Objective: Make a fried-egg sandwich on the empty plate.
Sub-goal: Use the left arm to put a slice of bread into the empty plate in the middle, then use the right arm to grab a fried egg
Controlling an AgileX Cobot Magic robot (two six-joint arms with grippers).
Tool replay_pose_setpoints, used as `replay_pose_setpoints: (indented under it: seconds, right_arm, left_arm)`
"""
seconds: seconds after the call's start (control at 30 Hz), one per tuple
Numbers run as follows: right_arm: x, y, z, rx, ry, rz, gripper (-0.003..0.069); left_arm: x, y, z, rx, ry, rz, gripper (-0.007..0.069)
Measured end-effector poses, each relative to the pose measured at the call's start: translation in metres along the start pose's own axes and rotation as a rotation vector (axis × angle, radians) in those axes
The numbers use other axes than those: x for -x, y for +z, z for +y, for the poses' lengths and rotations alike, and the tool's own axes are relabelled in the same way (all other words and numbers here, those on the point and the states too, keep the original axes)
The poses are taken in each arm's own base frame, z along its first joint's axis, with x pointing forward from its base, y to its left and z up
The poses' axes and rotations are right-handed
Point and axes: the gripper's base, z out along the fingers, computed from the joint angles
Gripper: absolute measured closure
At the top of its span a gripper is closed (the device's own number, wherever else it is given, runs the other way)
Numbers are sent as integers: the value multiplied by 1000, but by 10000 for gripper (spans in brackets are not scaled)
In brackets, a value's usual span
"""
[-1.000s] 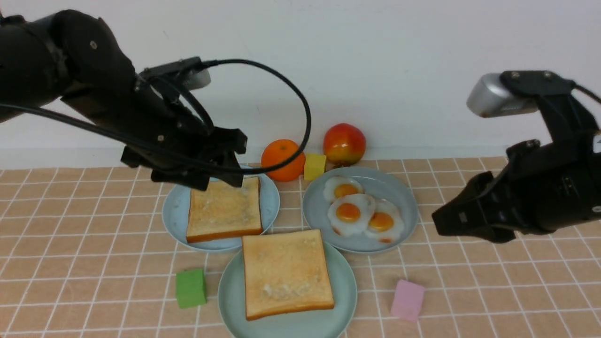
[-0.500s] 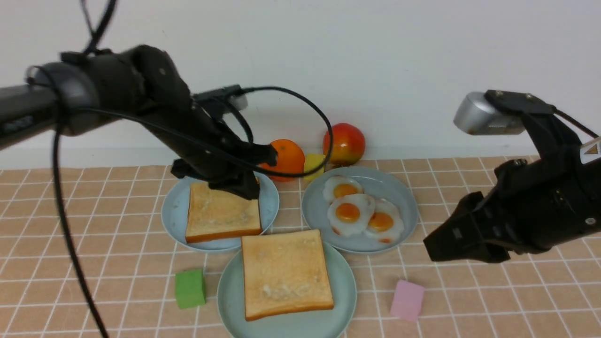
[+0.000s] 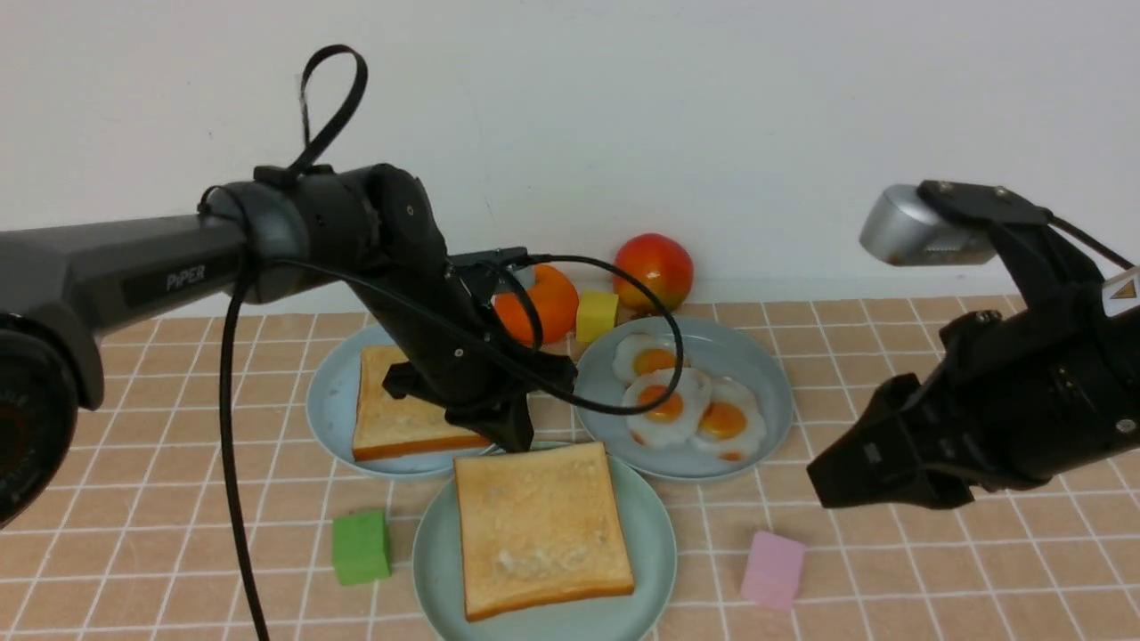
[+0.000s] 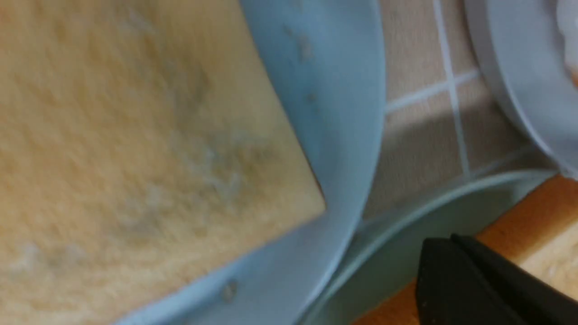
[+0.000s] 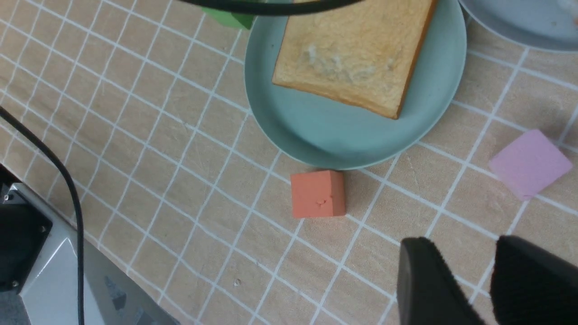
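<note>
Since one slice of toast [image 3: 541, 525] already lies flat, face up, on the mint-green plate [image 3: 656, 539] at the front of the table, we judge the sandwich to be at its first layer, with the egg and the top slice not yet added.

That slice is square, so it has no real long axis. Its edges sit turned a little off the tile lines of the tablecloth [image 3: 891, 579], with the far edge rising toward the right and the darker near crust facing us.

At the slice's far edge is the tip of the left gripper [image 3: 515, 438]. Its jaws are pressed together and hold nothing, and it points down at the crust (we cannot tell whether it touches). We take it to be squaring up the slice.

Just behind and to the left, the second slice [image 3: 392, 411] rests on a sky-blue plate [image 3: 328, 401]. Behind and to the right, three glossy fried eggs [image 3: 663, 405] overlap on a grey-blue plate [image 3: 761, 374].

Further right, the right gripper [image 3: 828, 476] hangs above the cloth, jaws apart with nothing between them, pointing toward the plates.

In our judgement, the next move calls for lifting one egg by its thin white rim without dragging the eggs next to it, then laying it centred on the front slice. The right gripper looks better placed for this.

A green cube [image 3: 362, 545] and a pink cube [image 3: 773, 568] sit either side of the mint-green plate.
</note>
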Motion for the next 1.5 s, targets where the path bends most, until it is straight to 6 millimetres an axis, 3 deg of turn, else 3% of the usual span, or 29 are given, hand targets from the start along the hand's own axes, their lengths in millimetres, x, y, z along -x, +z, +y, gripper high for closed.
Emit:
replay_pose_setpoints:
  seconds: [0.27,0.4,0.43,0.47,0.5,0.53,0.57,0.63,0.77,0.87,0.93,1.07,1.17,1.27,1.5]
  right_arm:
    - [3,0,-1,-8,0,-31,418]
    - [7,0,-2,-21,14,-75,416]
    - [9,0,-4,-37,30,-101,407]
    - [10,0,-4,-40,31,-105,405]
    - [14,3,-7,-65,28,-127,388]
    - [15,2,-8,-70,26,-131,383]
    - [20,6,-11,-88,25,-131,367]
    - [31,11,-16,-105,48,-127,340]
    - [58,31,-39,-125,129,-82,301]
    - [71,41,-55,-128,183,-62,297]
    - [83,56,-78,-119,254,-46,295]
    - [102,83,-106,-113,281,-7,294]
    - [113,96,-115,-106,275,25,293]
    - [127,124,-129,-112,317,80,294]
    - [137,167,-152,-107,413,103,294]
  left_arm:
    - [-6,-3,-2,-17,-2,73,620]
    - [-4,-22,-8,-10,23,33,618]
    - [-3,-45,-14,-1,51,-17,617]
    - [-3,-48,-15,-2,54,-24,617]
    - [-4,-79,-23,12,91,-92,617]
    - [-4,-82,-24,10,94,-101,617]
    - [-7,-109,-31,16,120,-157,617]
    - [-15,-139,-39,7,139,-220,615]
    - [-46,-177,-49,-35,157,-298,614]
    - [-67,-181,-49,-61,178,-310,612]
    - [-95,-182,-49,-101,218,-324,610]
    - [-125,-185,-50,-156,294,-360,608]
    - [-133,-187,-49,-158,306,-381,606]
    - [-133,-189,-46,-124,302,-423,603]
    - [-130,-189,-43,-93,272,-449,597]
